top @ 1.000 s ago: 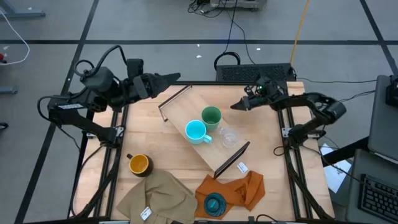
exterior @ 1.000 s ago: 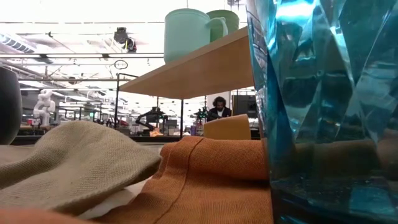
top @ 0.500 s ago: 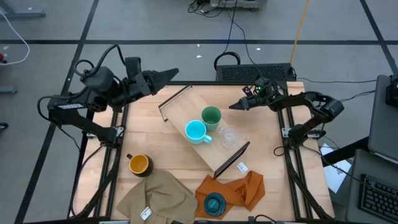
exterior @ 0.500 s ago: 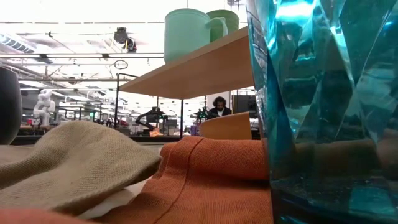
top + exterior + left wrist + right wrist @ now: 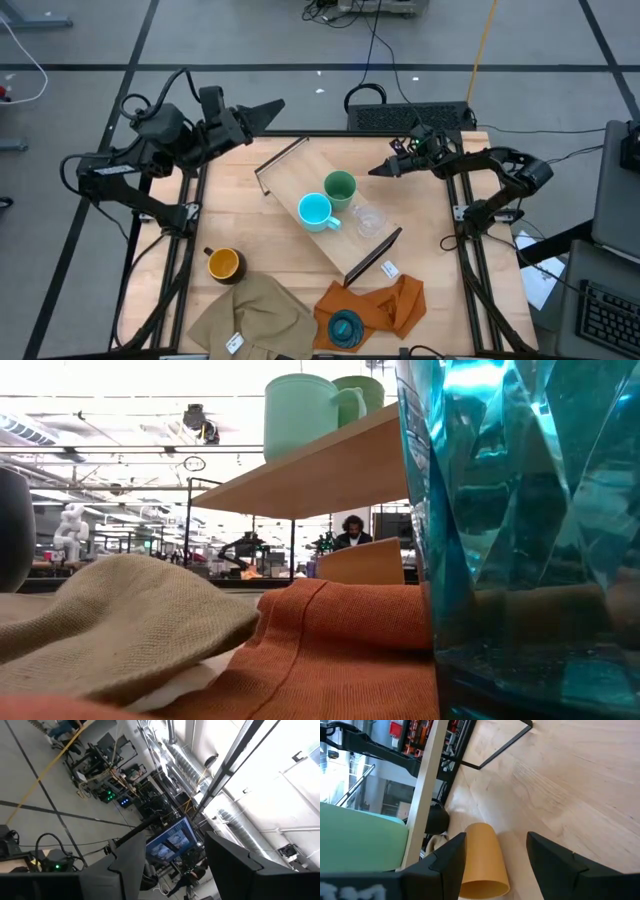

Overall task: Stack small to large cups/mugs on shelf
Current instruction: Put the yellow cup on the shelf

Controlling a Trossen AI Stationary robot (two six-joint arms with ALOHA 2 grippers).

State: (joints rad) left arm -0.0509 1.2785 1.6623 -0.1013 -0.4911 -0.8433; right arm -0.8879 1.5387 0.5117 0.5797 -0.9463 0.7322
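The shelf stands slantwise mid-table on its black wire brackets. On it sit the green cup, the light-blue mug and the clear tumbler. Under the plank the orange cup lies on its side on the table, its mouth toward my right gripper. That gripper is open, low beside the shelf's far-right edge, with the cup ahead of its fingers. My left gripper is open and raised over the far-left corner. The dark mug and the teal cup stand near the front.
A tan cloth lies at the near edge. An orange cloth next to it bears the teal cup, which fills the right of the low view. A small white tag lies by the shelf's near bracket.
My left gripper has swung its fingertips toward the table's far edge and tipped up a little. Under the shelf the orange cup has turned slightly, its upper outline more slanted in the low view.
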